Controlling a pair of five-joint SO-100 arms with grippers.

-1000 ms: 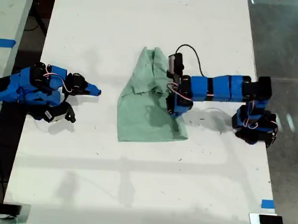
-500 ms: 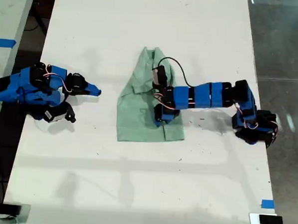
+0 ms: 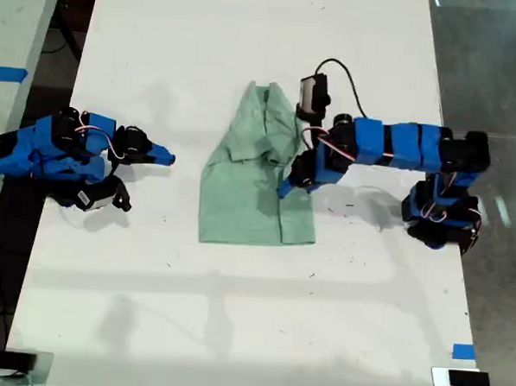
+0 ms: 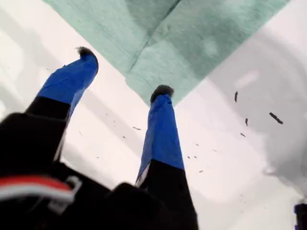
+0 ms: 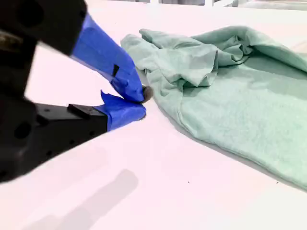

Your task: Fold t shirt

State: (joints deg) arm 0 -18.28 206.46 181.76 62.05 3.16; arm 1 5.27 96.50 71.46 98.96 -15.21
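Note:
The pale mint-green t shirt (image 3: 245, 197) lies partly folded and bunched in the middle of the white table (image 3: 234, 321), with a narrow flap laid over along its edge toward the exterior view's right. My first gripper (image 3: 284, 189) (image 4: 124, 72) hovers open over that flap's corner, and its blue fingers (image 4: 160, 129) hold nothing. The shirt (image 4: 192, 28) fills the space beyond the fingertips. My second gripper (image 3: 166, 159) (image 5: 140, 103) hovers shut and empty above the table at the exterior view's left, a short way from the shirt's crumpled end (image 5: 192, 57).
Blue tape marks sit at the table's edge (image 3: 463, 351) and on a neighbouring surface (image 3: 5, 73). The first arm's base (image 3: 439, 211) stands at the exterior view's right. Dark specks (image 4: 276, 117) dot the table near the first gripper.
The first arm swept over the shirt toward the exterior view's left, then drew back and rose with its gripper open. The shirt's edge now lies folded over. The second arm stayed still.

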